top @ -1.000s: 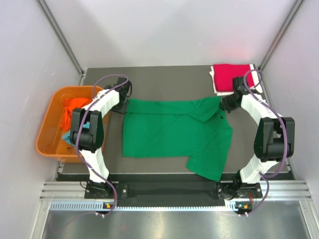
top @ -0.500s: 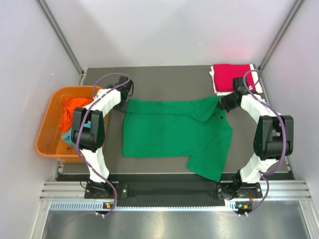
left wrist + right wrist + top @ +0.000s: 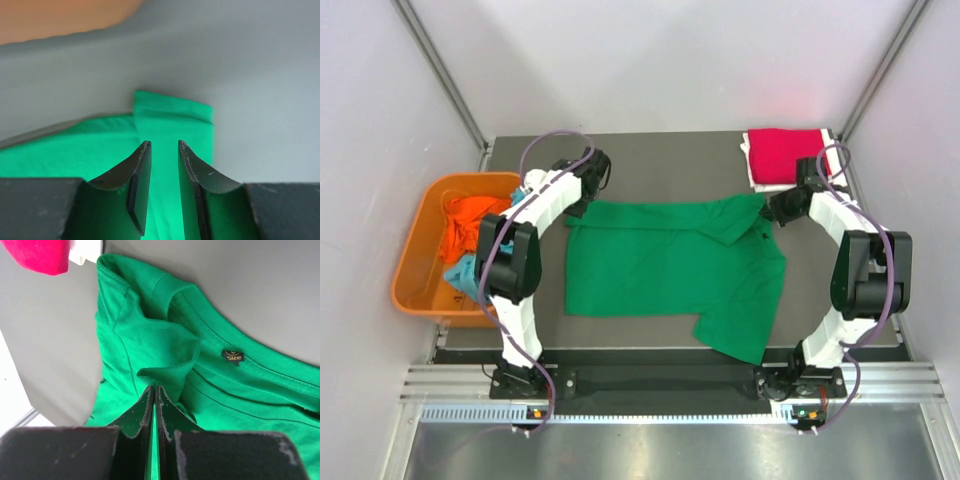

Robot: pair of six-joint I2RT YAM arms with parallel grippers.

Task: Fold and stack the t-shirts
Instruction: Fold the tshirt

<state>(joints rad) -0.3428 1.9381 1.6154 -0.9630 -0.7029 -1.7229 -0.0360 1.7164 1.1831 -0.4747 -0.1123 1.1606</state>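
Observation:
A bright green t-shirt [image 3: 670, 265] lies spread on the dark table [image 3: 650, 160], its far right sleeve bunched. My right gripper [image 3: 770, 208] is at that bunch, shut on a raised fold of green cloth [image 3: 160, 355] near the collar; in the right wrist view the right gripper [image 3: 154, 387] has its jaws pressed together. My left gripper [image 3: 580, 203] hovers at the shirt's far left corner. The left wrist view shows the left gripper [image 3: 164, 144] open over the green hem corner, nothing pinched. A folded crimson t-shirt [image 3: 783, 155] sits at the back right.
An orange plastic tub [image 3: 410, 285] stands on the table's left end, holding an orange t-shirt [image 3: 470, 215] and a bit of light blue t-shirt [image 3: 465, 272]. White cloth [image 3: 87, 250] lies under the crimson t-shirt [image 3: 37, 255]. Grey walls close in on three sides.
My left arm has risen a little near the shirt's far left corner. The right gripper stayed shut on the fold, barely moving.

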